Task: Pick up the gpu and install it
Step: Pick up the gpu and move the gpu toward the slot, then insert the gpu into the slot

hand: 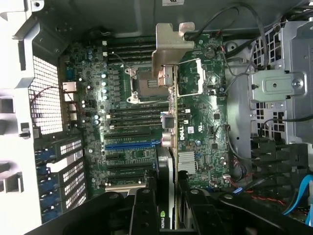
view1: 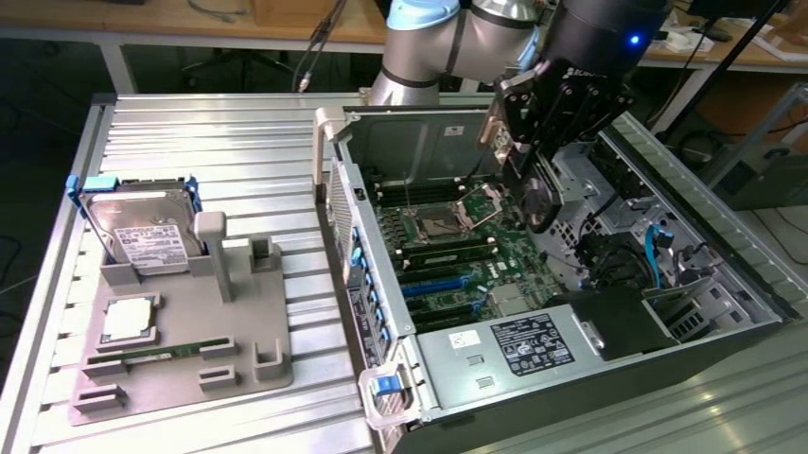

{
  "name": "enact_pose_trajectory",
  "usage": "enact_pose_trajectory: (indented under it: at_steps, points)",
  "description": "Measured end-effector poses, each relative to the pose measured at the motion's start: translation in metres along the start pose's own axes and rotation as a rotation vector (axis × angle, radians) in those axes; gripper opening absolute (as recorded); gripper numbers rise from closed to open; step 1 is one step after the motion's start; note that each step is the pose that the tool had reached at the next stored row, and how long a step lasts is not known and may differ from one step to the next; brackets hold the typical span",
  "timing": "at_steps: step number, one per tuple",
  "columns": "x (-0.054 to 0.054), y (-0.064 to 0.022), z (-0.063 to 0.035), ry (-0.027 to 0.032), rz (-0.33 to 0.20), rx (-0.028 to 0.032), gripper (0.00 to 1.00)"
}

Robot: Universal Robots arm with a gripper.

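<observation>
At the exterior view's left, the grey holder (view1: 189, 374) sits on the ribbed surface (view1: 202, 132) with the hard drive (view1: 143, 236) and memory stick (view1: 158, 352) in place. Both are well apart from the work and pose no risk.

At centre frame is the open case (view1: 378, 322), its motherboard (view1: 461, 270) exposed. The blue slots (view1: 442, 284) lie near its slotted rear wall.

Right of centre and up, the gripper (view1: 552, 142) hangs over the board. Its fingers (hand: 143, 210) are drawn narrow and clamp the gpu (view1: 542, 197) edge-down, clear of the board.

In the wrist view the gpu (hand: 168, 147) runs as a thin line across the board, its pale bracket (hand: 168, 46) leading.

- The card's edge could land beside a slot rather than in it and press on nearby components.
- The bracket could catch the case's rear wall.
- The card could twist in the narrow grip when pushed.

Further right, loose cables (view1: 657, 251) could snag a drifting arm.
</observation>
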State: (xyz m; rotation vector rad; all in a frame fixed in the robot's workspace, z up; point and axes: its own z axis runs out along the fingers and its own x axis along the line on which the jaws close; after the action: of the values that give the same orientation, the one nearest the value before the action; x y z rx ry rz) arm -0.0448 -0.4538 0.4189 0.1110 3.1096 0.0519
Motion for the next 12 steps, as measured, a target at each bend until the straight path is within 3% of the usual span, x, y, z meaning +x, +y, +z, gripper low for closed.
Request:
enact_pose_trajectory:
  at_steps: [12]
  points:
    - [-0.0028, 0.0002, 0.0001, 0.0000, 0.000, 0.0001, 0.27]
